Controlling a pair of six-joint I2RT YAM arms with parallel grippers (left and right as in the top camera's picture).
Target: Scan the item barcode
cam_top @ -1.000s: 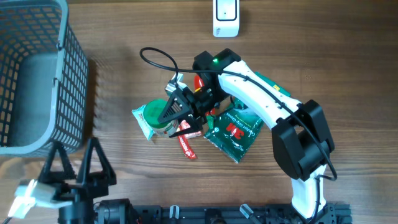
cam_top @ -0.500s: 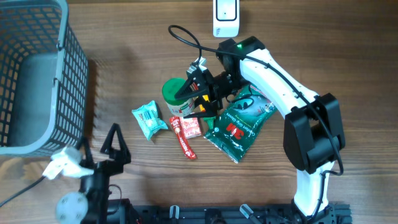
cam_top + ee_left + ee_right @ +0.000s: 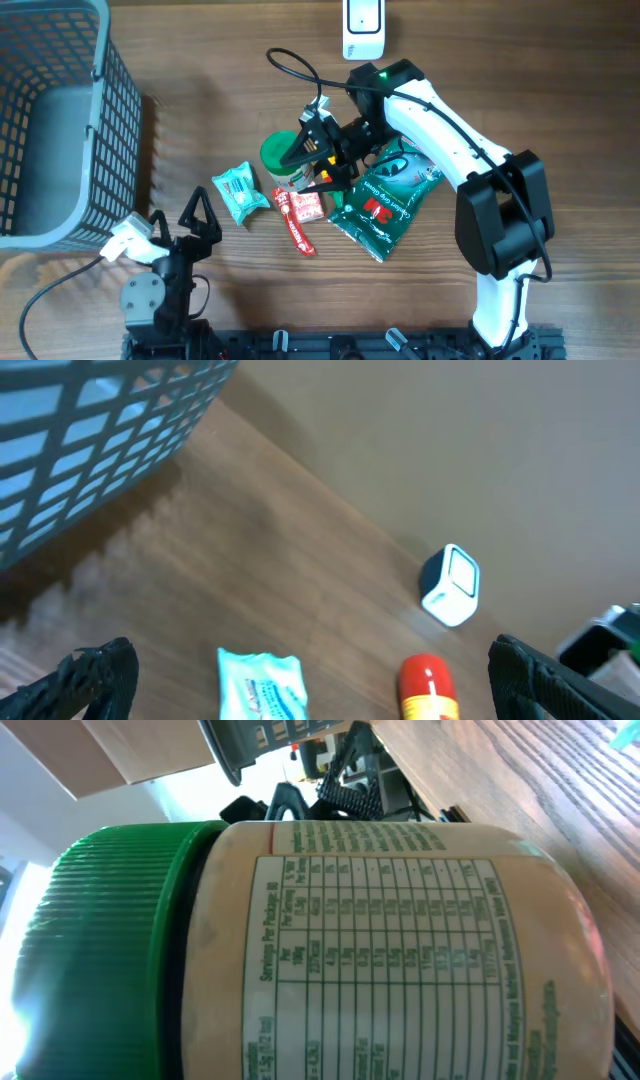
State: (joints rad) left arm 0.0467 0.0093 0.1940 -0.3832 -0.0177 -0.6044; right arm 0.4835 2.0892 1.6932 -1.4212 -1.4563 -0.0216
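My right gripper (image 3: 318, 160) is shut on a beige jar with a green lid (image 3: 283, 155), held upright above the pile of items. The jar (image 3: 380, 940) fills the right wrist view, its nutrition table facing the camera; my fingers are hidden behind it. The white barcode scanner (image 3: 362, 25) stands at the far table edge, apart from the jar, and also shows as a small box (image 3: 450, 585) in the left wrist view. My left gripper (image 3: 180, 222) is open and empty near the front left, its jaws (image 3: 315, 685) wide above the table.
A grey mesh basket (image 3: 60, 130) stands at the left. On the table lie a teal packet (image 3: 240, 192), a red-and-white packet (image 3: 305, 205), a red stick pack (image 3: 297, 235) and a green 3M bag (image 3: 380, 205). A red-capped tube (image 3: 428, 685) shows in the left wrist view.
The right gripper has carried the jar slightly right, toward the scanner. The left arm has swung right and turned to face the items.
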